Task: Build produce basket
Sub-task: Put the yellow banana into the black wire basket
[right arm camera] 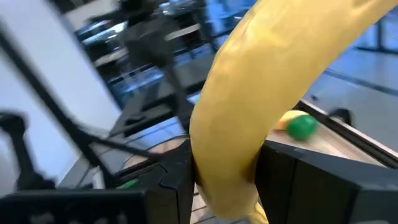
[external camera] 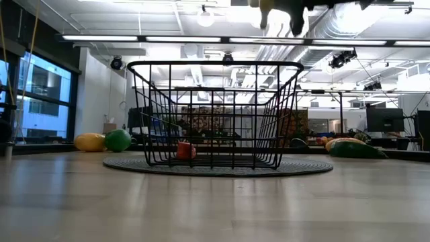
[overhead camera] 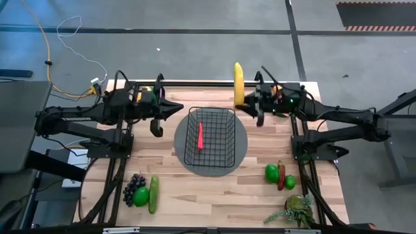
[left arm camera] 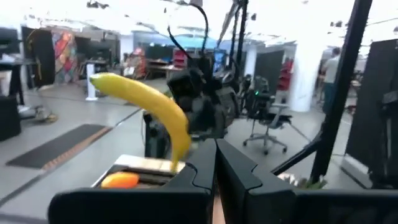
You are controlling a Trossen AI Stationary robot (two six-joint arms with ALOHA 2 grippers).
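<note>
Yellow banana [overhead camera: 238, 84] gripped in right claw [overhead camera: 250, 108].

The floor [overhead camera: 195, 45] around the table is grey and smooth, with dark lines across it. A yellow cable [overhead camera: 45, 45] and a white cable [overhead camera: 71, 26] lie on it. Up high, the ceiling [external camera: 168, 17] is white, with long bright lights [external camera: 114, 37] and big silver pipes [external camera: 349, 27]. Tall windows [external camera: 40, 101] on one side let in blue daylight. Far back stand an office chair [left arm camera: 267, 127], a white pillar [left arm camera: 305, 68] and some computer screens [external camera: 384, 119].
</note>
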